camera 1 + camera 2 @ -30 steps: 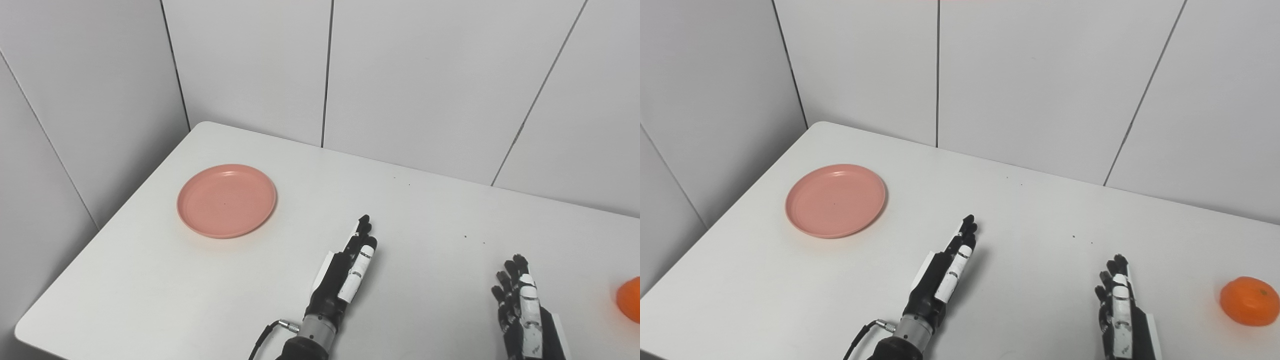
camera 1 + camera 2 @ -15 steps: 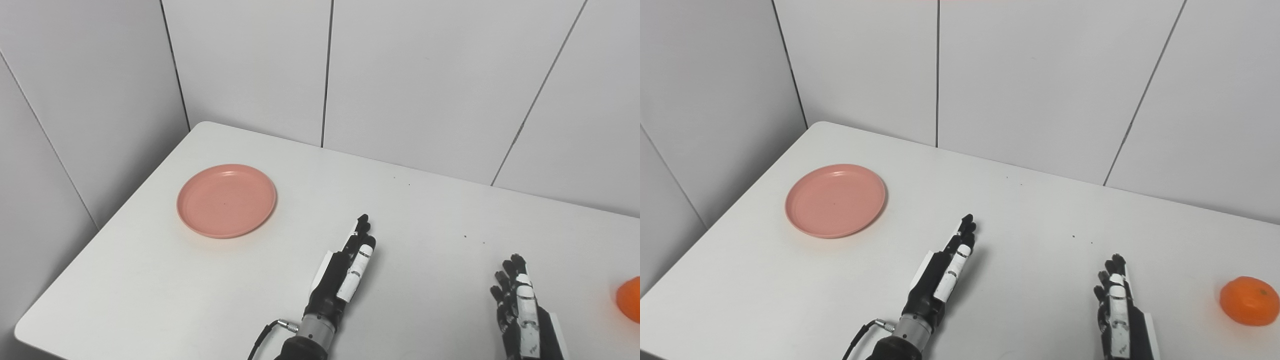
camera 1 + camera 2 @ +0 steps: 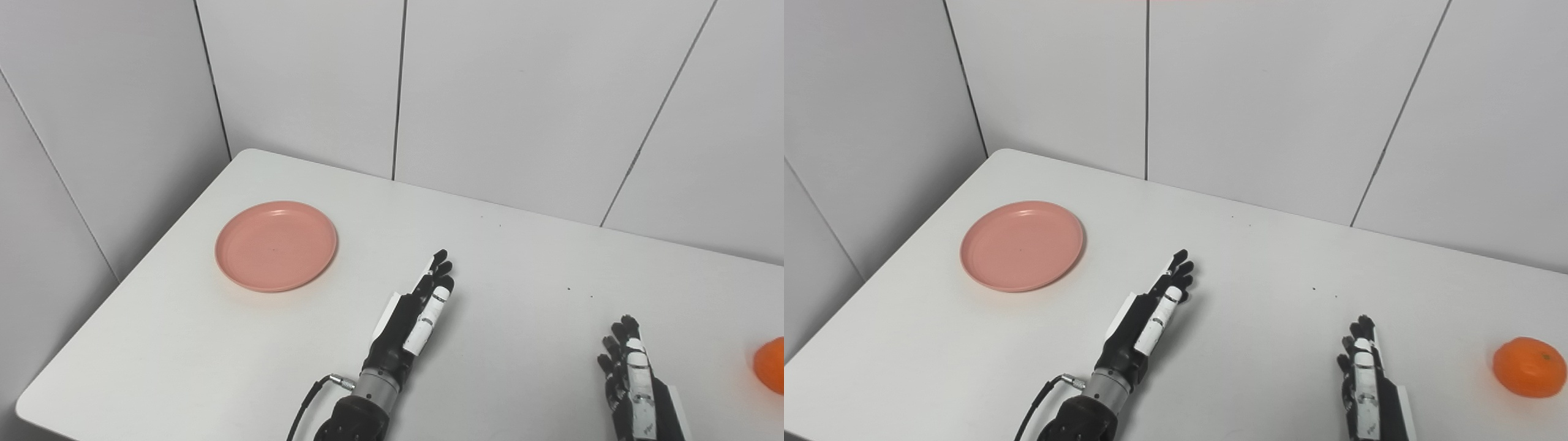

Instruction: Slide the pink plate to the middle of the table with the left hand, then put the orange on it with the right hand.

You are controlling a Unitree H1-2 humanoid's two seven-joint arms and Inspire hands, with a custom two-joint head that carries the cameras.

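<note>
A round pink plate (image 3: 275, 245) lies empty at the table's left side. My left hand (image 3: 416, 309) is over the table's middle front, to the right of the plate and well apart from it, fingers stretched out flat and holding nothing. The orange (image 3: 1529, 367) sits near the table's right edge. My right hand (image 3: 1361, 373) is at the front right, left of the orange and not touching it, open with fingers extended.
The white table (image 3: 527, 269) has a rounded far-left corner and meets grey wall panels (image 3: 508, 98) at the back. A black cable (image 3: 312, 398) runs from the left wrist.
My left hand has risen and moved forward and a little left, toward the plate. My right hand has drawn back slightly toward the bottom edge. Plate and orange have not moved.
</note>
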